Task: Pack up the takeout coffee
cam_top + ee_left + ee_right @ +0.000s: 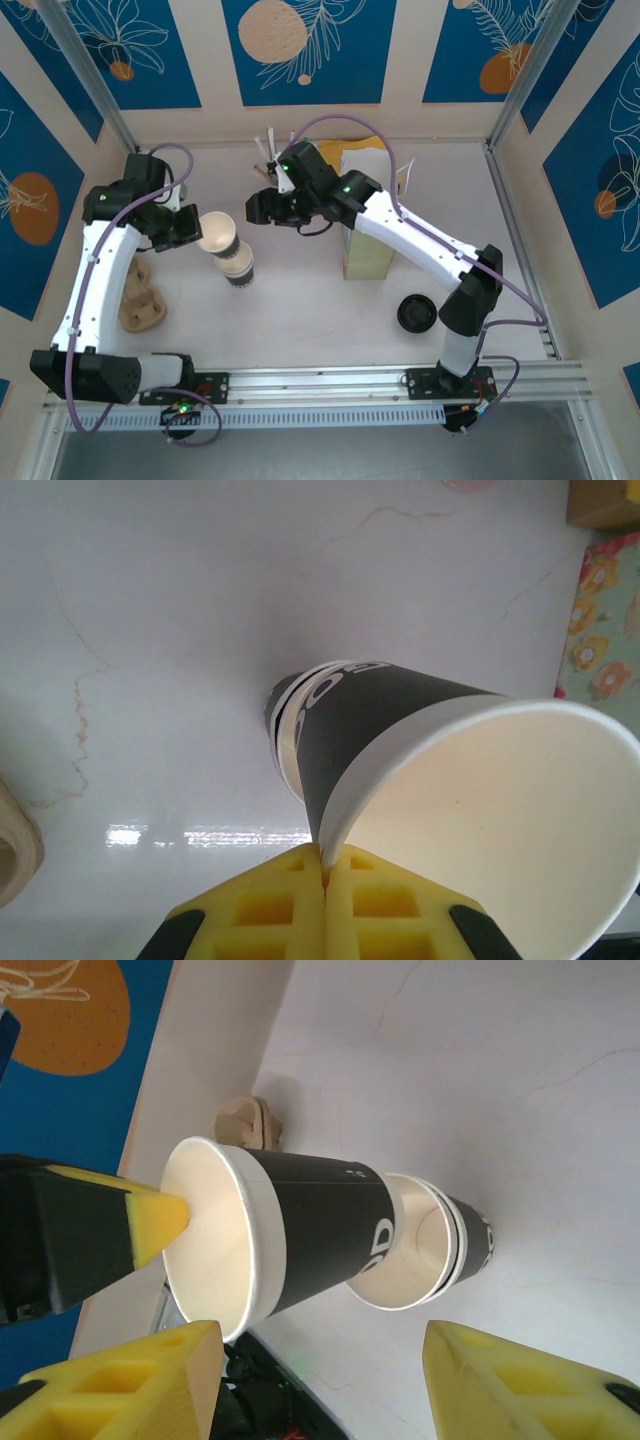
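Cup point(400, 720) tilted, rim pinched by left gripper point(325, 868), base at mouth of stack point(465, 1235), likely to separate one cup. Right gripper point(264, 206) spread wide beside cup, probably ready to steady stack. Lid point(416, 313) on tabletop point(300, 320), well apart from both grippers.

White, faintly veined worktop point(310, 300), several things resting on it.
Nested cups point(240, 268) stand mid-left, a paper bag point(366, 255) to their right, a black lid point(416, 313) toward the front, and a cardboard cup carrier point(140, 300) at the left.

coffee cup point(450, 780): matt paper, smooth | finger pads point(260, 910): yellow foam, waffled | tabletop point(200, 630) beyond pads: glossy, veined
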